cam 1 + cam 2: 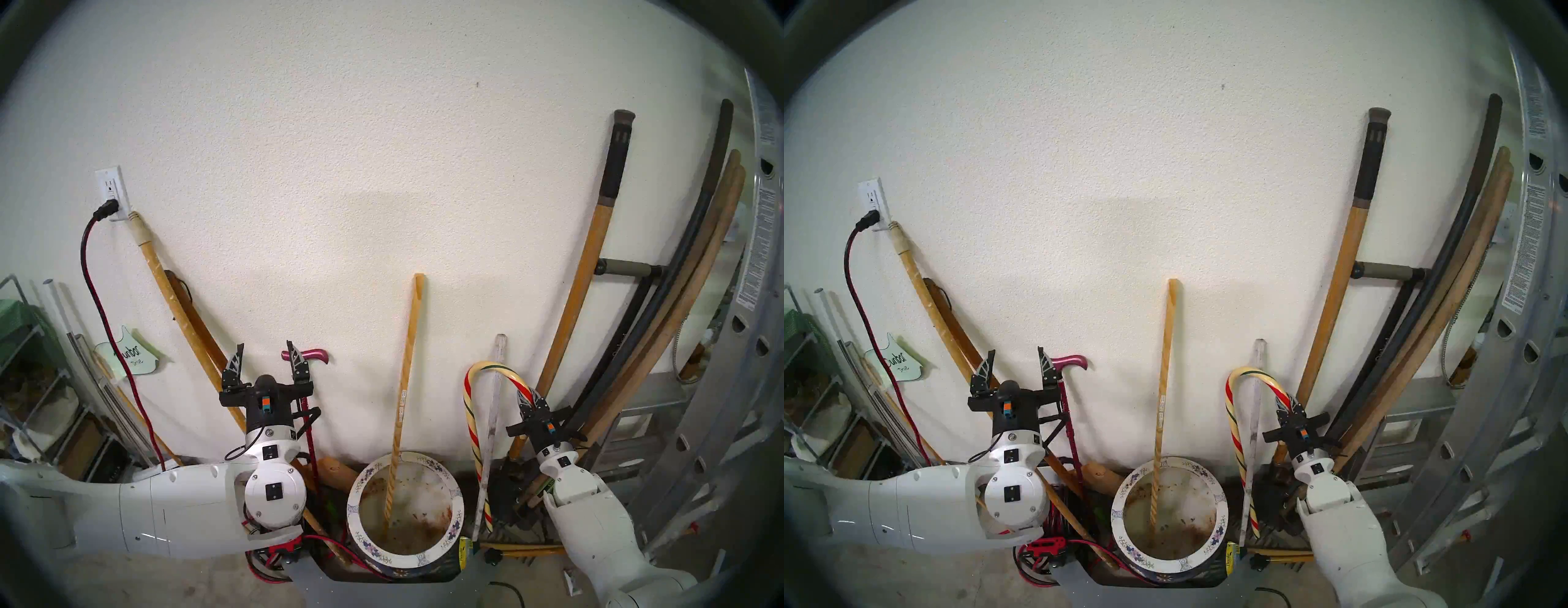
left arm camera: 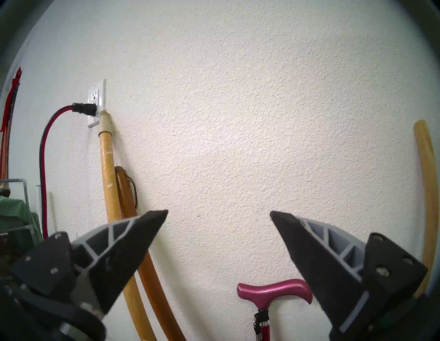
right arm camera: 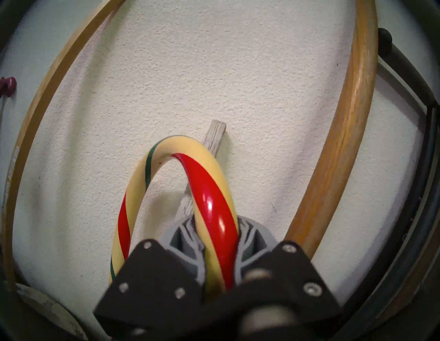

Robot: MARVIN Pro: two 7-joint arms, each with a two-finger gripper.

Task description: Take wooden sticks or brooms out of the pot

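My right pincer (image 1: pixel 533 401) grips the striped cane (image 1: pixel 474 429) beside the pot (image 1: pixel 365 536), next to the slat (image 1: pixel 492 418); both are out. The pole (image 1: pixel 401 407) remains inside; my left pincer (image 1: pixel 265 361) gapes empty.

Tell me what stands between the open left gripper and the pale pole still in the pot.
Nothing visible blocks it. The left gripper hangs open, facing the wall, and the pale pole rises from the pot to its right with bare wall between. The magenta cane sits just behind the gripper's right finger, not in that gap.
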